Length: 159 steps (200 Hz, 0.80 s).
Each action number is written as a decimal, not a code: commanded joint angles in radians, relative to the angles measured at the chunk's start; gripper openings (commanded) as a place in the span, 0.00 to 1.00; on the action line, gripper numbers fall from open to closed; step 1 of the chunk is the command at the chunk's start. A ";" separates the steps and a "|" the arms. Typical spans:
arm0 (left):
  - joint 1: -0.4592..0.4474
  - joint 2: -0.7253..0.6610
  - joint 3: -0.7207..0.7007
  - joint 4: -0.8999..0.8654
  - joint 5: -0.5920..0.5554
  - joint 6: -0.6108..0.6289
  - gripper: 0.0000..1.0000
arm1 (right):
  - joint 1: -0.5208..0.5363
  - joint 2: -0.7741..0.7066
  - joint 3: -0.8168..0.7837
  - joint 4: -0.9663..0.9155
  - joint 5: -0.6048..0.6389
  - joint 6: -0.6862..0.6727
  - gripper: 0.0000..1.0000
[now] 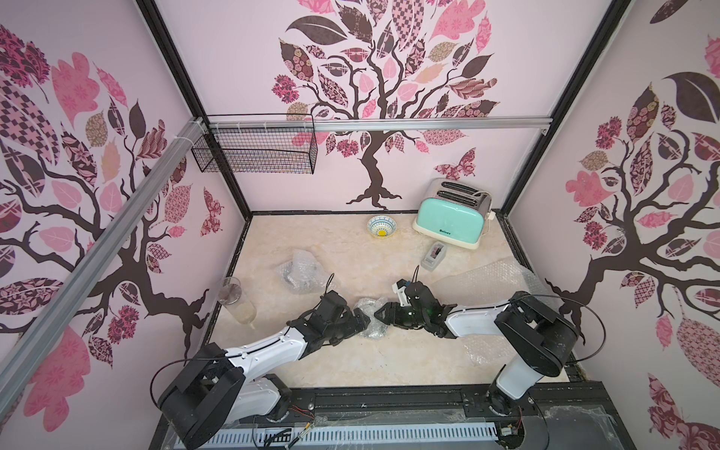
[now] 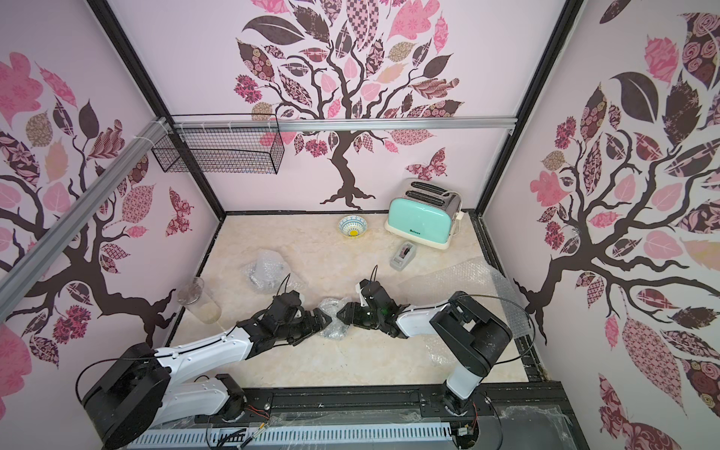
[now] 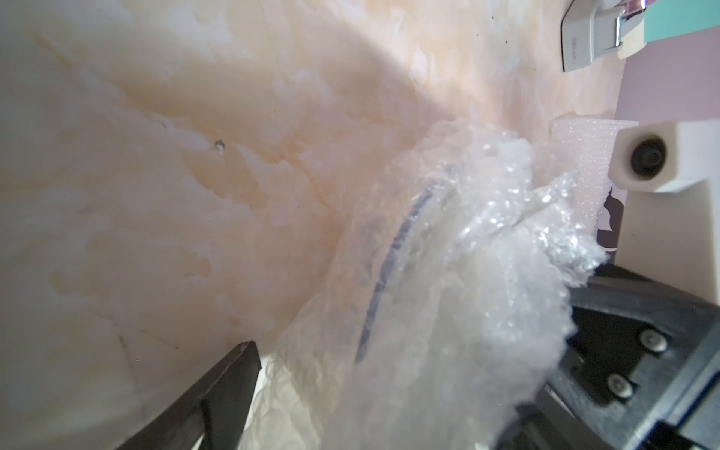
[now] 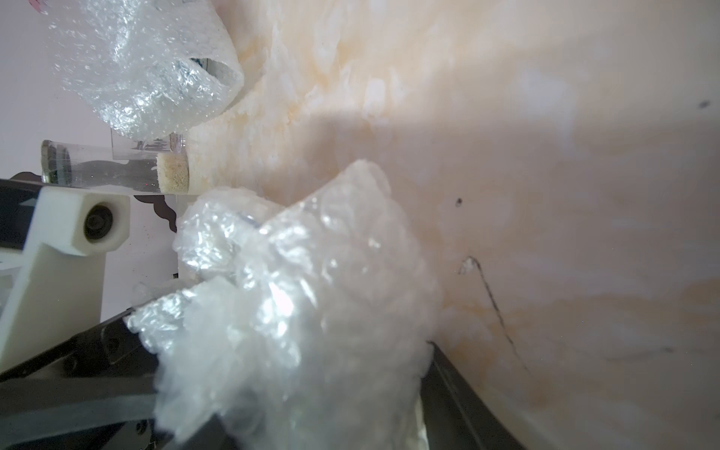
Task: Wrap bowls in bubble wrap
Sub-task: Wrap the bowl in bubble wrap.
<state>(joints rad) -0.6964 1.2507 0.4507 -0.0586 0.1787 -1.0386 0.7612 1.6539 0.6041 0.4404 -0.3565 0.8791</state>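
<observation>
A bowl shows only as a blue rim (image 3: 393,249) inside a crumpled bubble wrap bundle (image 1: 375,330) at the middle of the table. My right gripper (image 1: 381,313) is shut on this bundle from the right, and the wrap (image 4: 311,311) fills its jaws. My left gripper (image 1: 364,321) faces it from the left, open wide around the bundle, with one finger (image 3: 233,385) showing beside the wrap. A second wrapped bundle (image 1: 302,272) lies further back to the left. An unwrapped blue-and-white bowl (image 1: 382,227) with a yellow centre stands near the back wall. A flat sheet of bubble wrap (image 1: 495,278) lies at the right.
A clear drinking glass (image 1: 237,300) stands by the left wall. A mint toaster (image 1: 452,214) sits at the back right, with a grey tape dispenser (image 1: 435,255) in front of it. A wire basket (image 1: 257,150) hangs on the back rail.
</observation>
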 commanded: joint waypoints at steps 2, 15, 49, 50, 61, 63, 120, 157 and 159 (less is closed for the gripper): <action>0.005 0.046 0.023 0.011 -0.047 0.029 0.91 | 0.017 -0.012 -0.030 -0.050 -0.016 -0.005 0.58; 0.007 0.081 0.026 0.029 -0.044 0.026 0.91 | 0.017 -0.015 -0.034 -0.053 -0.015 -0.010 0.58; 0.011 0.157 0.070 -0.023 -0.074 0.087 0.86 | 0.015 -0.044 -0.032 -0.095 -0.014 -0.050 0.61; 0.011 0.158 0.071 -0.026 -0.076 0.089 0.86 | 0.015 -0.046 -0.031 -0.098 -0.012 -0.053 0.61; 0.011 0.165 0.077 -0.046 -0.085 0.118 0.84 | 0.015 -0.073 -0.022 -0.144 0.013 -0.088 0.63; 0.011 0.165 0.079 -0.051 -0.084 0.124 0.83 | 0.016 -0.078 -0.022 -0.149 0.020 -0.095 0.64; 0.021 0.177 0.109 -0.111 -0.057 0.278 0.71 | -0.063 -0.186 0.040 -0.317 0.050 -0.257 0.73; 0.044 0.167 0.141 -0.136 -0.001 0.328 0.74 | -0.075 -0.228 0.108 -0.426 0.070 -0.396 0.73; 0.045 0.166 0.142 -0.137 -0.002 0.329 0.74 | -0.075 -0.230 0.111 -0.430 0.070 -0.403 0.74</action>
<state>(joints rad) -0.6651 1.4059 0.5755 -0.1078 0.1768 -0.7803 0.6910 1.4681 0.6567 0.1150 -0.3054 0.6041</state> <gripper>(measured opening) 0.725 0.730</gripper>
